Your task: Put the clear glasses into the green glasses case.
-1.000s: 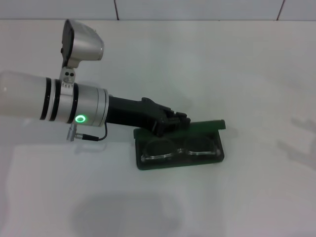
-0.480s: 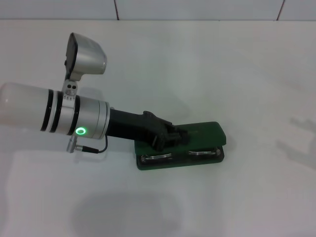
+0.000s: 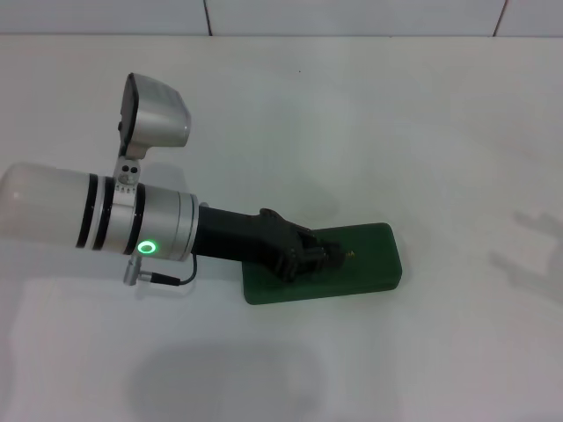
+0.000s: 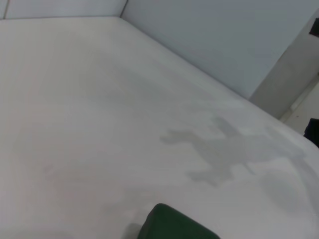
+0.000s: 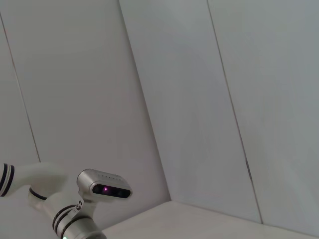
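The green glasses case (image 3: 365, 265) lies on the white table (image 3: 422, 132) with its lid down flat. One rounded corner of the case (image 4: 175, 225) shows in the left wrist view. My left gripper (image 3: 329, 258) rests on top of the lid near its left half, black fingers drawn together with nothing between them. The clear glasses are hidden from view. My right gripper's black fingertips show at the right edge of the left wrist view.
The white table runs back to a tiled wall (image 3: 352, 16) at the far edge. My left arm (image 3: 132, 220) reaches in low from the left. The right wrist view faces a pale wall and shows the left arm's wrist camera (image 5: 103, 187) far off.
The case lid has swung down from half open to fully shut, covering the glasses that lay inside. My left gripper moved down and forward with the lid.
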Robot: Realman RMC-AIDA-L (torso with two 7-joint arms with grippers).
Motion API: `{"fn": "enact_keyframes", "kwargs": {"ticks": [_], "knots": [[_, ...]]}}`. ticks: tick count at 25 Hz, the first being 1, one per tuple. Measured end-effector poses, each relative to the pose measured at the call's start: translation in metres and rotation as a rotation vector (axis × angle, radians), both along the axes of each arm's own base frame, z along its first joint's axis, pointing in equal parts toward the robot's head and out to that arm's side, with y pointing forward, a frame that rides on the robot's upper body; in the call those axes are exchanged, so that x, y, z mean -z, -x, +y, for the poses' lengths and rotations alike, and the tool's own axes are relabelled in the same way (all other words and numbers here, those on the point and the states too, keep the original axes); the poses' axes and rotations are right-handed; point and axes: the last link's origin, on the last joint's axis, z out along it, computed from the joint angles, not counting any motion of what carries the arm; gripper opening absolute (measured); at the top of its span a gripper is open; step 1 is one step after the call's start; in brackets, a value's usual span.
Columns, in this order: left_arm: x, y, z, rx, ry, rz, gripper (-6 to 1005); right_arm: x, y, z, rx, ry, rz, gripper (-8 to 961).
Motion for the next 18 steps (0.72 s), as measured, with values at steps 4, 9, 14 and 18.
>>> {"fn": "enact_keyframes", "kwargs": {"ticks": [4, 9, 14, 18], "knots": [[0.000, -0.002, -0.005, 0.012, 0.017, -0.030, 151, 0.001, 0.000, 0.000, 0.002, 0.004, -0.001, 779], [-0.011, -0.015, -0.011, 0.077, 0.066, -0.106, 153, 0.002, 0.000, -0.002, 0.000, 0.015, -0.002, 779], [-0.026, -0.019, -0.019, 0.143, 0.085, -0.165, 155, 0.015, 0.004, 0.000, -0.033, 0.081, -0.030, 779], [-0.043, -0.016, -0.025, 0.178, 0.041, -0.232, 217, 0.036, 0.013, 0.009, -0.081, 0.155, -0.035, 778]]}}
